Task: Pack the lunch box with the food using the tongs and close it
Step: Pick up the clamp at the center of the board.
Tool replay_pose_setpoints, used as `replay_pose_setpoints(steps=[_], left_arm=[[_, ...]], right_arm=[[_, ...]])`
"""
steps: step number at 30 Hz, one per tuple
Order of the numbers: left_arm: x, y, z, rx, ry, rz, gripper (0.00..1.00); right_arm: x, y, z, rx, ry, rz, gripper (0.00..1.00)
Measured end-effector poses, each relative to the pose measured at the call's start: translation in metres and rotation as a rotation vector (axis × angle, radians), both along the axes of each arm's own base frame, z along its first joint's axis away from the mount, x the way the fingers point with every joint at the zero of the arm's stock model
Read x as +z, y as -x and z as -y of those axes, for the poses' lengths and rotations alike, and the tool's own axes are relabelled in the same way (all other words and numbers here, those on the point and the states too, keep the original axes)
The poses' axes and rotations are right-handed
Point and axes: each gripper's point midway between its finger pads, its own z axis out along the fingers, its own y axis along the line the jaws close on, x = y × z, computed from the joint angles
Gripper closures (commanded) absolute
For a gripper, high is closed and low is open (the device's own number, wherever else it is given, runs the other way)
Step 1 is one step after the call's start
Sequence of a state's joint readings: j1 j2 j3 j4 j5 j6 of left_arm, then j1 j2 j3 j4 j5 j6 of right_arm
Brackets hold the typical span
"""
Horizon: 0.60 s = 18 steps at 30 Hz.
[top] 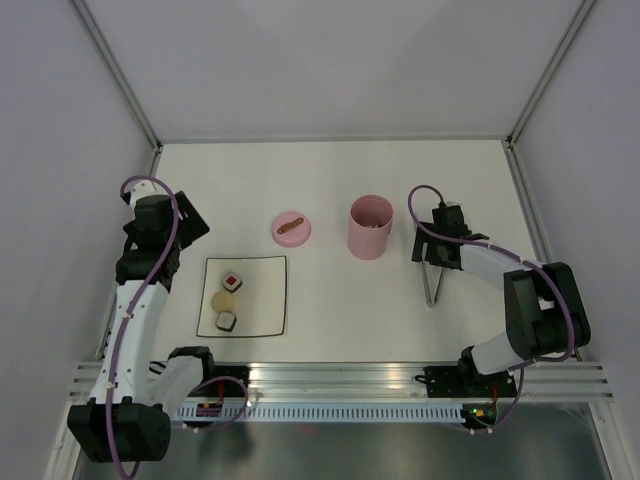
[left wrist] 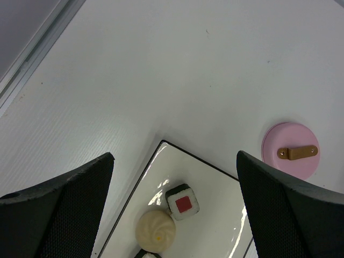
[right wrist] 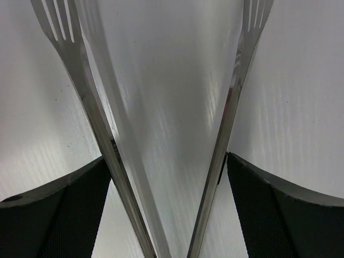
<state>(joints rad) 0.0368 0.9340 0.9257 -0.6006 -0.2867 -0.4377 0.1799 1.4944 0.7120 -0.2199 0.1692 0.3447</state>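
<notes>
**Straddling the tongs point(right wrist: 92, 107), the right gripper point(right wrist: 167, 157) stands wide open**

Nearest the arm bases, on the right side of the white table point(top: 330, 180), the silver tongs lie flat. Their joined end points toward the near edge and their two arms spread away from it. The right gripper is lowered over the spread end with its jaws opened wide. One black finger sits just outside each arm, close against it, and the forked tips reach past the fingers. The tongs rest on the table and are not lifted.

On the left side, about as near, a flat white square plate point(top: 270, 300) holds three pieces of food in a short column. These are a black-and-white roll point(top: 226, 321), a round beige ball point(left wrist: 155, 231) and a red-centred roll point(left wrist: 183, 203). The left gripper point(left wrist: 174, 156) hangs above the plate's far left corner, fully spread and holding nothing.

Farther back, between the two arms, the pink lid point(top: 300, 236) lies flat on the table with its brown strip handle facing up. To its right, well apart from it, the pink lunch box point(top: 368, 240) stands upright and uncovered, just left of the right gripper. Something small and pale may lie inside it, but the top view is too coarse to be sure.
</notes>
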Motion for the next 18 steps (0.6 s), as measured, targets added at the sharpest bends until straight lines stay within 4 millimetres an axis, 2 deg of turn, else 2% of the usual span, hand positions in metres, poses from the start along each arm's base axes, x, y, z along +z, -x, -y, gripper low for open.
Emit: replay_pose_setpoints(steps=[7, 18], left_arm=[[-0.0003, -0.0001, -0.0001, 0.000, 0.000, -0.001, 0.00], [-0.0004, -0.0001, -0.0001, 0.000, 0.000, -0.002, 0.00]], right_arm=[[-0.0008, -0.0074, -0.0035, 0.001, 0.043, -0.002, 0.14], [0.0015, 0.0026, -0.0018, -0.005, 0.106, -0.041, 0.14]])
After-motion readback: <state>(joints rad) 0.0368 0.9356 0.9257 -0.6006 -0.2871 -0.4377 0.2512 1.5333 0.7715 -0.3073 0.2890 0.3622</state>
